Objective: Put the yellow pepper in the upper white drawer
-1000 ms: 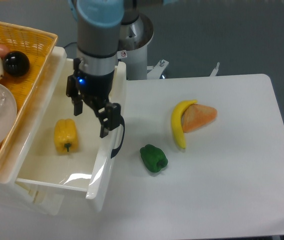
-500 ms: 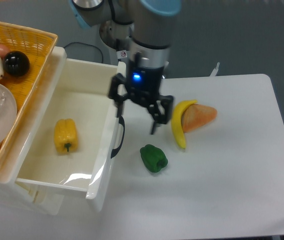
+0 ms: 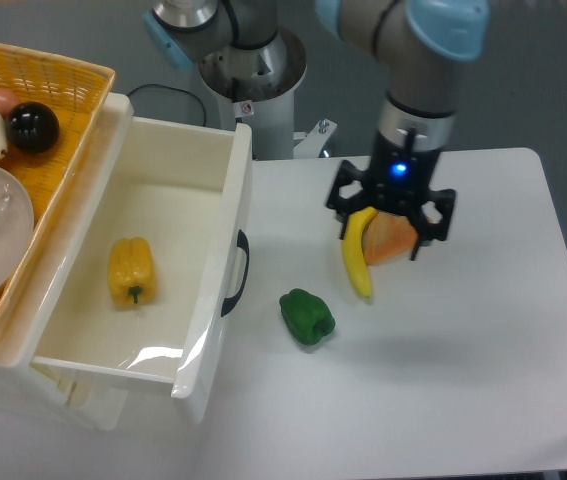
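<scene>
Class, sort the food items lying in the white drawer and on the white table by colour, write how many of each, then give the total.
Yellow: 2, the yellow pepper in the upper white drawer and the banana on the table
Green: 1, the green pepper
Orange: 1, the orange wedge beneath the gripper
Total: 4

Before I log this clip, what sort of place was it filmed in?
Most likely a robotics lab test bench, not a real kitchen. A pedestal-mounted arm with its hand works over a plain white table, where toy-like produce is laid out: a banana, a green pepper, and a yellow pepper in a white drawer.
</scene>
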